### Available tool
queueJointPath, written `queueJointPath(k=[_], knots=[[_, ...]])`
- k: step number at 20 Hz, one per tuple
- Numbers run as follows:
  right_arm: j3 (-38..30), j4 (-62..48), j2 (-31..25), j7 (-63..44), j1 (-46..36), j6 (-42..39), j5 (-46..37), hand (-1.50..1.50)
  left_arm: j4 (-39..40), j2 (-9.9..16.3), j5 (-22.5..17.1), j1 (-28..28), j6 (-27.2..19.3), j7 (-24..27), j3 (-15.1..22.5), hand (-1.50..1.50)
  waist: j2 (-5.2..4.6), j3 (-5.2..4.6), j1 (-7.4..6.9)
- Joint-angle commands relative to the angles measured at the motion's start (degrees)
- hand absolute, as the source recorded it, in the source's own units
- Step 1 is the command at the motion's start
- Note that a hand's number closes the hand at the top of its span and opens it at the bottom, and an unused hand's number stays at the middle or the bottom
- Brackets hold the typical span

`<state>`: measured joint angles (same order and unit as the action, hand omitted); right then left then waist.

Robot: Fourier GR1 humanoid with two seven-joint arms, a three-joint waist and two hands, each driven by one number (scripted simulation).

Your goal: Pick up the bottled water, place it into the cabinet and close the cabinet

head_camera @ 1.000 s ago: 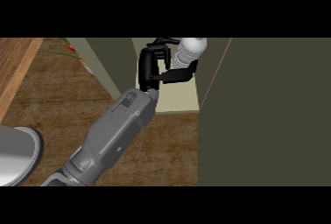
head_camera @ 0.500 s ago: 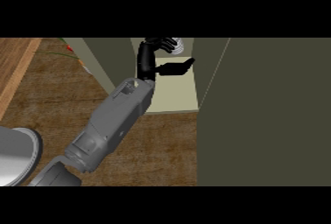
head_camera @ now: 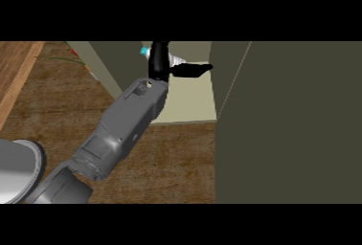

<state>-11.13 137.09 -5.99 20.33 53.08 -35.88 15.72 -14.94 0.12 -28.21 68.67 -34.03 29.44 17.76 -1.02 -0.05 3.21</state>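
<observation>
Nearest me, my grey forearm (head_camera: pixel 117 139) is crossing the wooden counter (head_camera: pixel 176 158) and reaching into the open cabinet (head_camera: pixel 191 105). Farther in, my left hand (head_camera: pixel 164 64) has let go of the bottled water (head_camera: pixel 150 51), of which only the pale body and blue cap are peeking out beside my fingers, lying on the cabinet floor. I am judging this the placing step; next I am needing to back out, then swing the dark door (head_camera: pixel 297 124) shut. My right hand is not showing
</observation>
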Motion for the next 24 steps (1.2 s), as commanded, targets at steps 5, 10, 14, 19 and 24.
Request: queueJointPath(k=[5,10,14,19,24], knots=[[0.31,6.65,0.64,-3.34,1.47,0.86,2.39,-1.5,-0.83,0.05,-2.35,2.15,6.29,4.42,-4.46,-1.5,0.2,-0.04,-0.41],[-2.02,6.68,0.12,-3.3,1.55,1.36,4.53,-1.5,-5.79,0.01,-4.23,-1.46,14.28,6.76,-5.64,-1.5,0.82,-0.04,-1.87],[-2.31,8.27,-1.3,-5.36,2.4,0.43,7.44,-1.5,-10.68,-0.11,-5.28,-3.47,14.09,3.5,-2.77,-1.5,1.1,-0.01,-1.89],[-0.22,8.95,-0.37,-7.13,1.06,1.67,5.82,-1.5,-19.96,-0.12,-5.0,-9.7,13.26,-0.69,0.67,-1.5,1.48,0.0,-3.32],[2.88,8.12,1.88,-5.45,3.19,0.45,1.87,-1.5,-33.72,-0.12,-5.73,-18.03,10.23,-3.38,5.46,-1.5,1.84,0.0,-3.74]])
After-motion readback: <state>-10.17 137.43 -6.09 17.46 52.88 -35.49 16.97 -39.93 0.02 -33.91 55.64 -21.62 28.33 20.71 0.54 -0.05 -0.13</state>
